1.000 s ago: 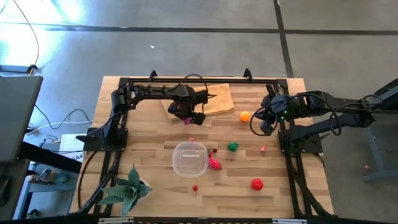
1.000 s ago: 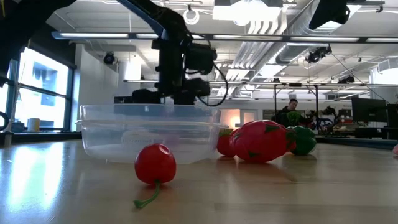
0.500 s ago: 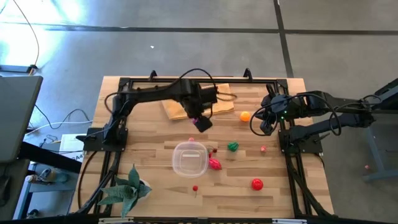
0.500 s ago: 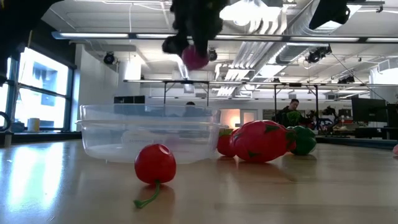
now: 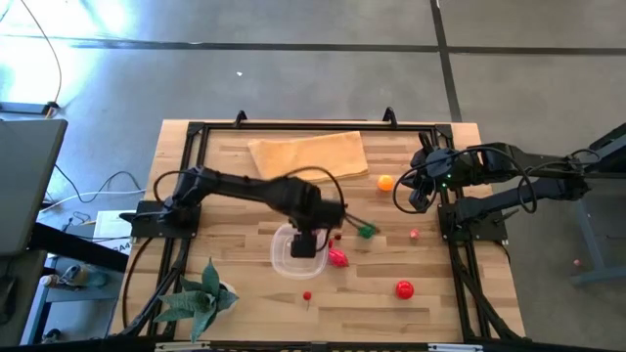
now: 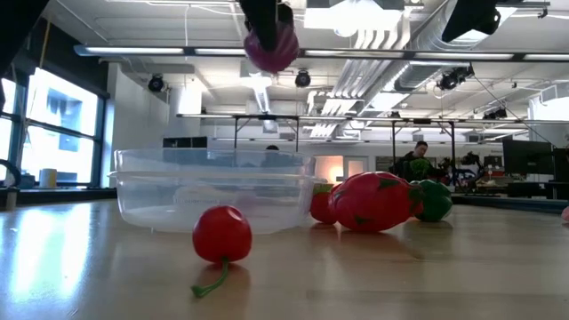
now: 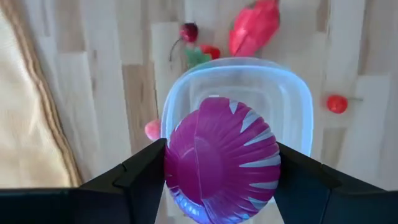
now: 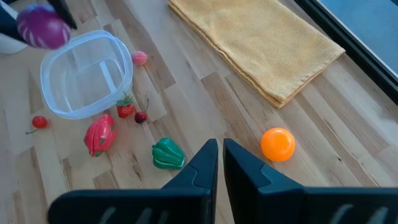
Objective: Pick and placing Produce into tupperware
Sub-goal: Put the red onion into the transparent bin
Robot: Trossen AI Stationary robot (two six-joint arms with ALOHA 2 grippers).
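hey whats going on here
The left gripper holds a purple toy vegetable in the air, right above the clear tupperware, which looks empty. The other produce lies on the table around it, such as the red cherry and the orange. The right gripper waits shut at the table's right edge.
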